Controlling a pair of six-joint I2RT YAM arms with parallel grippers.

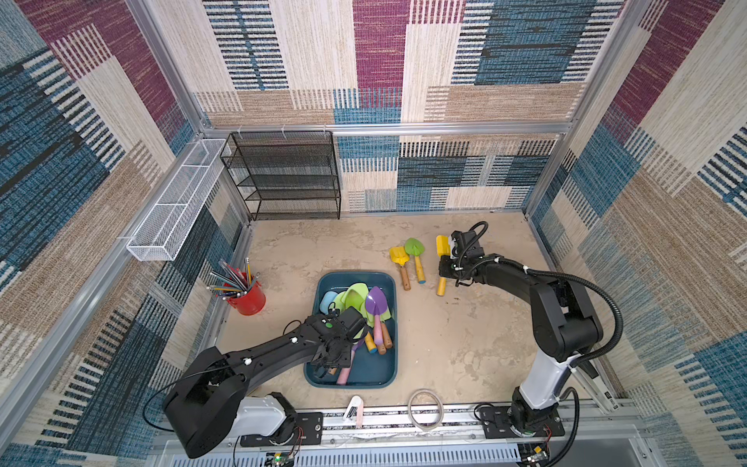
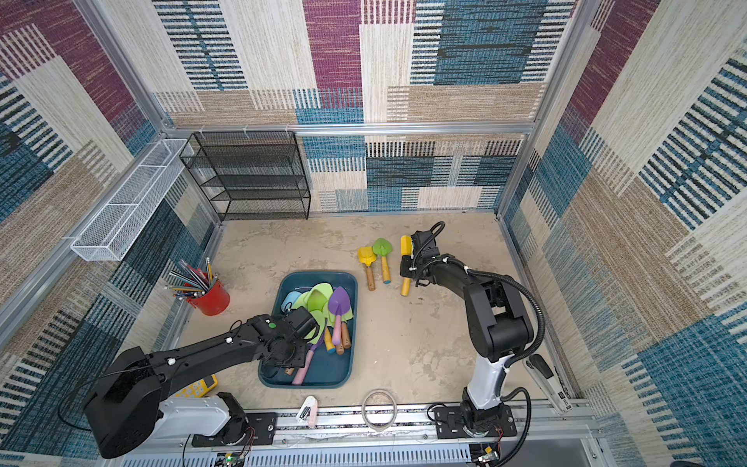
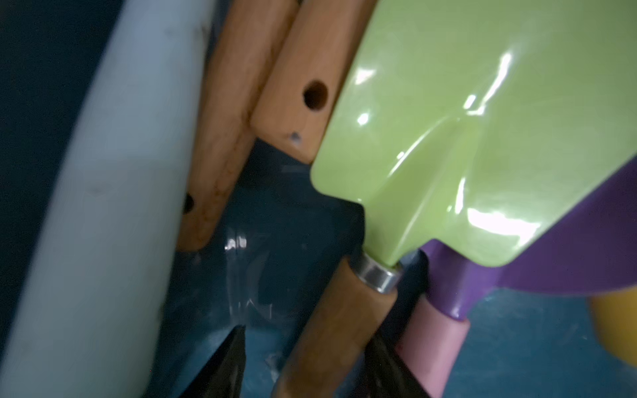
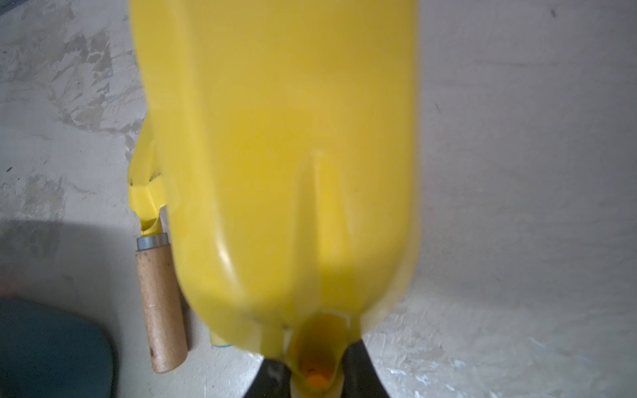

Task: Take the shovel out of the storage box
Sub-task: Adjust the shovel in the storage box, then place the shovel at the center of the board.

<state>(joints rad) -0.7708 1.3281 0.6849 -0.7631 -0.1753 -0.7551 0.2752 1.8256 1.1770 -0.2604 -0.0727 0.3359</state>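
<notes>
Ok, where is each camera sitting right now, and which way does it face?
Both top views: high over the front rail, looking down on the table; left arm and right arm both show.
Left wrist: down in the storage box, looking along the left gripper; its tips flank the wooden handle of a green shovel.
Right wrist: low over the table, looking along the right gripper, shut on the yellow shovel.
Shared: top views and right wrist both show a corner of the storage box.

Patchwork woven panels [image 1: 380, 60] in blue, maroon and beige line the walls. A black mesh rack [image 1: 287, 176] stands on the mottled tan floor [image 1: 485, 343].
</notes>
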